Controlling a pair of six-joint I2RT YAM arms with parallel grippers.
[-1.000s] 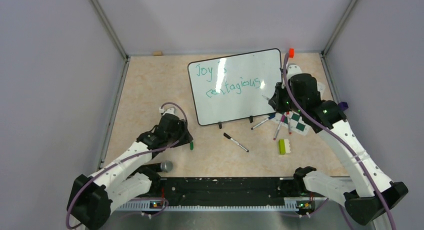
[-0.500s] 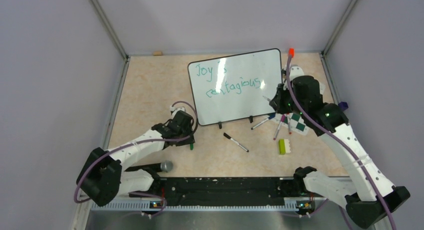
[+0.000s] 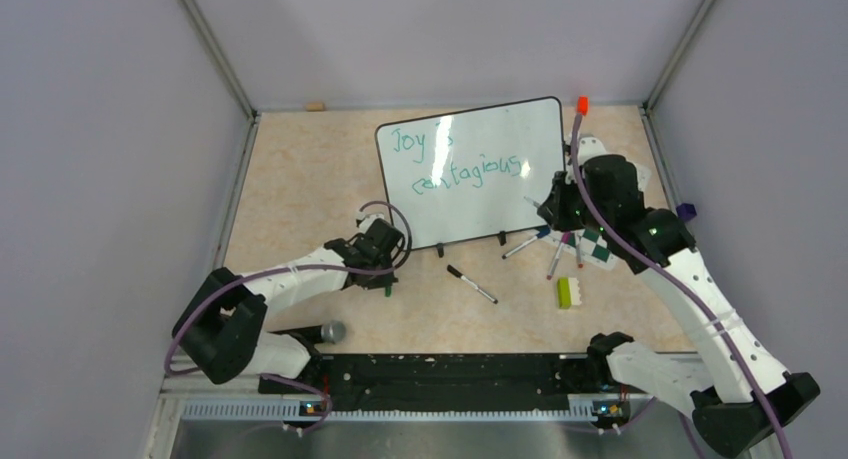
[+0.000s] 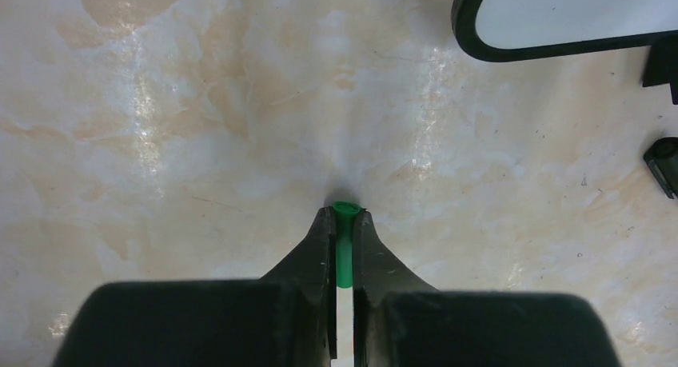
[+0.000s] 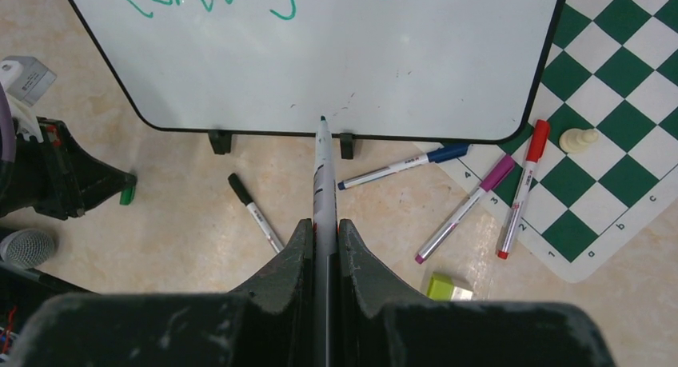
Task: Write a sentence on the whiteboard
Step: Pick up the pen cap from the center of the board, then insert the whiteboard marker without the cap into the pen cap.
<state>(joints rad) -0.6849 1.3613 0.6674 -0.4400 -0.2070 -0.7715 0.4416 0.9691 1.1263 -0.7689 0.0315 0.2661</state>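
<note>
The whiteboard [image 3: 500, 207] stands tilted on small black feet at mid-table, with the teal sentence [image 3: 455, 161] written in two lines. Its lower edge fills the top of the right wrist view, whiteboard [image 5: 360, 63], sentence [image 5: 208, 1]. My right gripper [image 3: 553, 205] [image 5: 324, 223] is shut on an uncapped marker [image 5: 322, 171], whose tip sits just off the board's bottom frame. My left gripper [image 3: 385, 277] [image 4: 342, 217] is down at the table, left of the board's lower corner. It is shut on a green marker cap [image 4: 344, 251] [image 3: 385, 288].
A black marker [image 3: 470, 284] lies in front of the board. Blue [image 5: 404, 165], purple [image 5: 466, 207] and red [image 5: 524, 187] markers lie by the chess mat [image 5: 616, 103], which holds a white pawn [image 5: 577, 139]. A lime block [image 3: 565, 292] and microphone [image 3: 332, 331] sit nearer me.
My left arm reached right toward the green cap and its jaws closed on it. The right arm with its marker barely shifted.
</note>
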